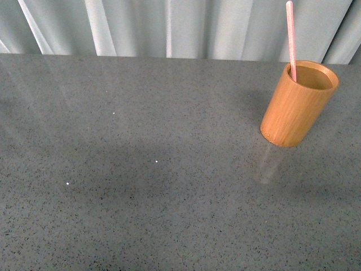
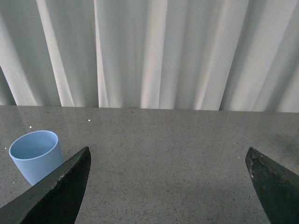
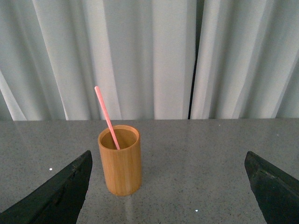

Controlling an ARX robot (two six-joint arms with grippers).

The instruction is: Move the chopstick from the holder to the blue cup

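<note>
The orange-brown wooden holder (image 1: 298,103) stands upright at the far right of the grey table, and also shows in the right wrist view (image 3: 119,159). A single pale pink chopstick (image 1: 291,38) leans inside it, rising well above its rim (image 3: 106,116). The light blue cup (image 2: 36,155) shows only in the left wrist view, upright and empty, partly behind one finger. My left gripper (image 2: 168,186) is open and empty, with the cup off to one side. My right gripper (image 3: 168,186) is open and empty, some way short of the holder. Neither arm shows in the front view.
The grey speckled table (image 1: 141,186) runs back to a pale pleated curtain (image 1: 169,25) along its far edge. A few small white specks lie on the tabletop (image 1: 156,161).
</note>
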